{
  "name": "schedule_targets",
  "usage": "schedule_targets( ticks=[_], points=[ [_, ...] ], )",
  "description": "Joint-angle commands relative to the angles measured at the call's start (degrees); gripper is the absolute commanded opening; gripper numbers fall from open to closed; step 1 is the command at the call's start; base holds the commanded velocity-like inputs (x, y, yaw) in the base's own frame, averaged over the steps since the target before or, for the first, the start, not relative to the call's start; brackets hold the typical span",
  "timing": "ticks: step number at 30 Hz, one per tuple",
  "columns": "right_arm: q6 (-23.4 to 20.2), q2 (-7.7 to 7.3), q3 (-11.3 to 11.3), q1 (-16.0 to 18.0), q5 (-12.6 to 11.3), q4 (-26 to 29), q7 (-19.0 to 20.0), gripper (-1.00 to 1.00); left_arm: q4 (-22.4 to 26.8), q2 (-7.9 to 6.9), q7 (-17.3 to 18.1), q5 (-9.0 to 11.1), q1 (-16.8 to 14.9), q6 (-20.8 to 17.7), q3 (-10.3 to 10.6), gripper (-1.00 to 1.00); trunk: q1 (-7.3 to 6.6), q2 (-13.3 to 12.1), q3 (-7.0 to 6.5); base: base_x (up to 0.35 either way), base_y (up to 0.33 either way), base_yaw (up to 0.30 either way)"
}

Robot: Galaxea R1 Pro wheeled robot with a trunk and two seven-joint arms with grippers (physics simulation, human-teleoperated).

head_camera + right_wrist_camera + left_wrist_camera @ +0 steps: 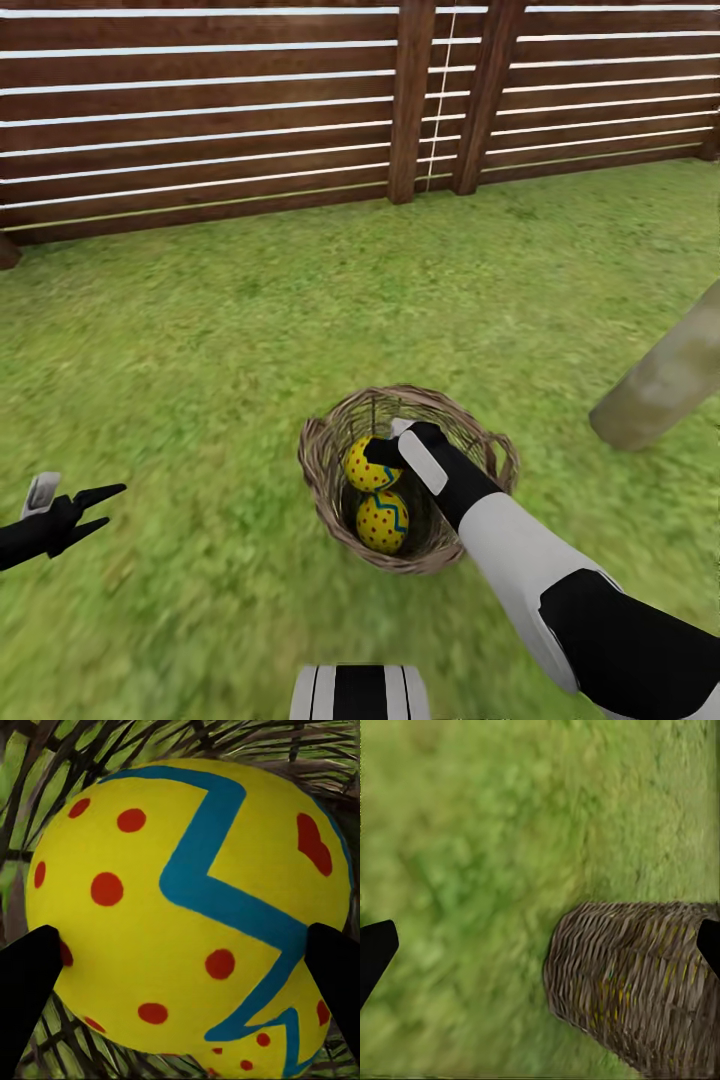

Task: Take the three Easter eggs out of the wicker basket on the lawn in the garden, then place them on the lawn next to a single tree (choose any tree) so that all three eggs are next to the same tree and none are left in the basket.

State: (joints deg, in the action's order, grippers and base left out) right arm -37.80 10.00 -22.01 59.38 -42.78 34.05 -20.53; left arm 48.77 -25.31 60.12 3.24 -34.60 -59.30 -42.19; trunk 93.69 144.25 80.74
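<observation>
The right gripper [385,452] reaches into the wicker basket [330,490] on the lawn [200,340], its fingers at both sides of the upper egg [364,470], contact unclear. The lower egg [383,521] points its long axis toward the fence [200,110]. The left gripper [100,507] hangs spread over free grass, and the tree [660,385] stands near, right of the basket.

White-and-black arm [530,560], black pointed end effector [88,508].

Open lawn [250,330] all round; wicker basket [325,480] walls hem the eggs [368,466].
</observation>
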Motion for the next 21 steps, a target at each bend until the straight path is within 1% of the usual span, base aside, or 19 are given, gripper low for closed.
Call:
schedule_targets(
  ticks=[1,7,10,16,21],
  points=[
    [-0.1,0.00,-0.1,0.0,-0.5,0.0,-0.5,-1.00,0.0,0.00,0.0,0.2,0.0,-0.5,0.0,1.00,-0.06,0.0,-0.19,-0.229,0.000,0.000],
    [0.1,0.00,-0.1,-0.1,-0.5,0.1,-0.5,-1.00,0.0,0.06,0.0,0.3,0.0,-0.5,0.0,1.00,-0.21,-0.1,-1.52,-0.036,0.000,0.000],
    [0.1,0.00,-0.1,-0.1,-0.5,0.1,-0.5,-1.00,0.0,0.08,0.0,0.3,0.0,-0.5,0.0,1.00,-0.29,-0.1,-2.18,-0.140,0.000,0.000],
    [0.2,0.00,0.0,-0.1,-0.5,0.1,-0.6,-1.00,0.0,0.08,0.0,0.3,0.0,-0.5,0.1,1.00,-0.45,-0.2,-3.52,-0.013,0.000,0.000],
    [0.2,0.00,0.0,-0.1,-0.5,0.1,-0.4,-1.00,0.0,0.08,0.0,0.3,0.0,-0.5,0.1,1.00,-0.57,-0.3,-4.90,-0.037,0.000,-0.039]
  ],
)
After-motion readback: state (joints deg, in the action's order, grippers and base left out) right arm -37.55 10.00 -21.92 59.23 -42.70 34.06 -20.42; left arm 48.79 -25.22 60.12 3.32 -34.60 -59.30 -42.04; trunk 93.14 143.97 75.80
